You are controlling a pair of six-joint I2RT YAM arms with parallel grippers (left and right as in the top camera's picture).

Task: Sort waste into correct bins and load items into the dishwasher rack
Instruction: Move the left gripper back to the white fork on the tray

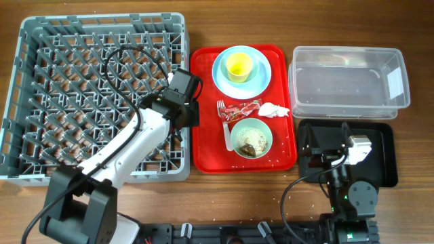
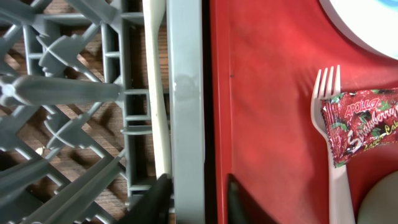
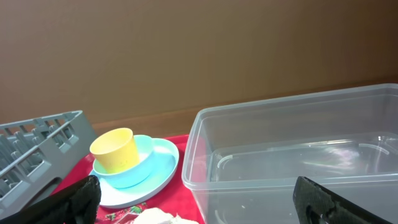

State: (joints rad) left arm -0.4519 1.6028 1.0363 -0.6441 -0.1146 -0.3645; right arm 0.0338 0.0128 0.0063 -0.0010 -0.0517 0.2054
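Observation:
The grey dishwasher rack fills the left. My left gripper is open, its fingers straddling the rack's right wall; the white spoon lies just inside that wall. The red tray holds the blue plate with a mint bowl and yellow cup, the fork, red wrapper, tissue and a bowl of food scraps. My right gripper is open and empty over the black tray.
The clear tub stands at the back right, just behind the black tray, and fills the right of the right wrist view. White crumbs dot the red tray near the front edge. The red tray lies just clear of the rack's right wall.

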